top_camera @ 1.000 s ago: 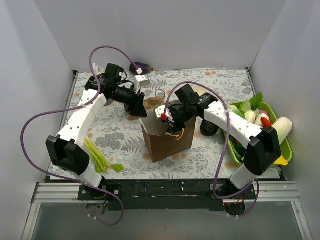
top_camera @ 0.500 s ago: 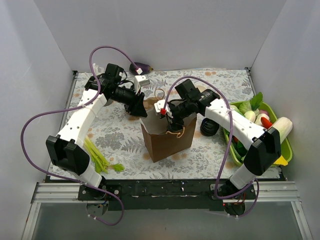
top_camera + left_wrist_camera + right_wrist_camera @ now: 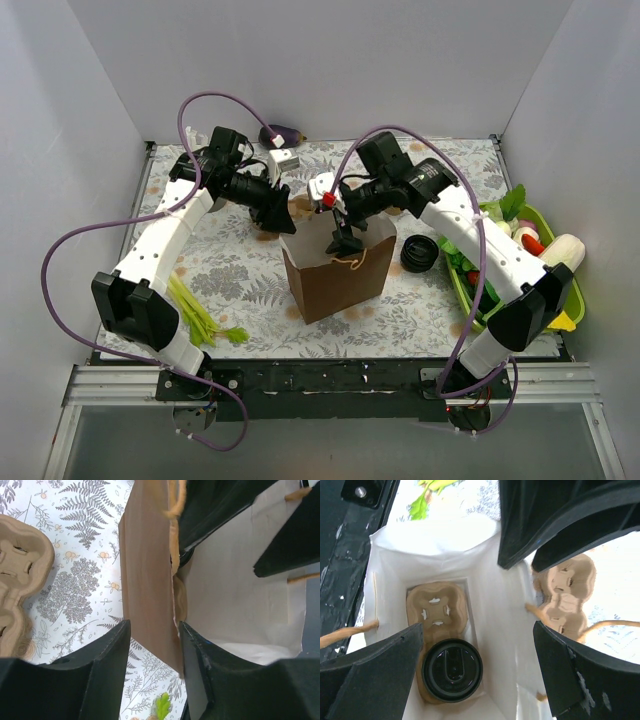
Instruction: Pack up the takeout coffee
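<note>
Your right gripper (image 3: pixel 480 600) is hanging spread and empty straight above the takeout coffee (image 3: pixel 452 670), which is sitting upright in a carrier (image 3: pixel 436 611) at the bag (image 3: pixel 335 275) bottom.

Takeout coffee (image 3: pixel 452 669): black lid on, upright in tan carrier at bag bottom.
</note>
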